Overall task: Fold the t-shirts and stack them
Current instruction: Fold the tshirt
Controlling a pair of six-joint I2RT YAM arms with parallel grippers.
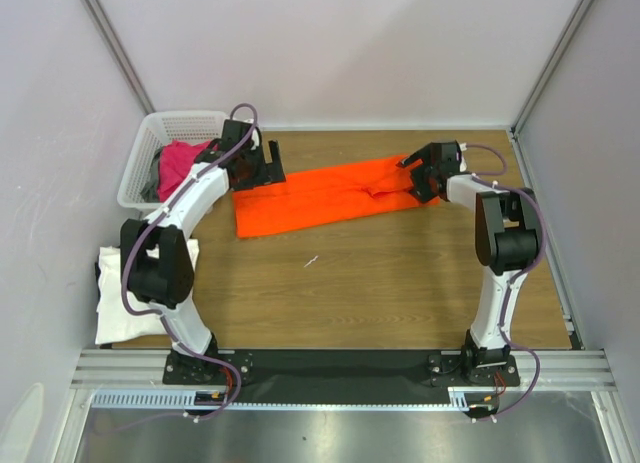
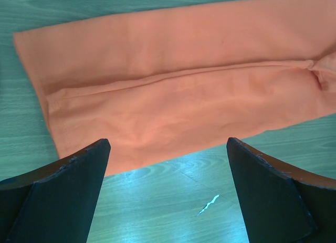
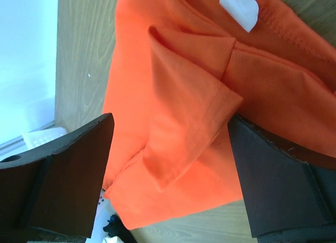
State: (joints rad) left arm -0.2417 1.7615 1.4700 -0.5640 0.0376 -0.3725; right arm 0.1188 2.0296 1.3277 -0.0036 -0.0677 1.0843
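Observation:
The orange t-shirt (image 1: 320,195) lies folded into a long strip across the far part of the table; it also shows in the left wrist view (image 2: 178,85) and the right wrist view (image 3: 178,112). My left gripper (image 1: 262,169) hangs open and empty over the strip's left end (image 2: 167,154). My right gripper (image 1: 420,173) is open over the strip's right end (image 3: 169,127), where a sleeve lies folded; its fingers (image 3: 278,185) hold no cloth. A white t-shirt (image 1: 135,293) lies at the table's left edge. A magenta-pink t-shirt (image 1: 182,161) and a grey one (image 1: 150,188) lie in the basket.
The white lattice basket (image 1: 150,133) stands at the back left corner. A small white scrap (image 1: 311,261) lies on the wood in front of the orange strip and shows in the left wrist view (image 2: 210,203). Walls enclose the table on three sides.

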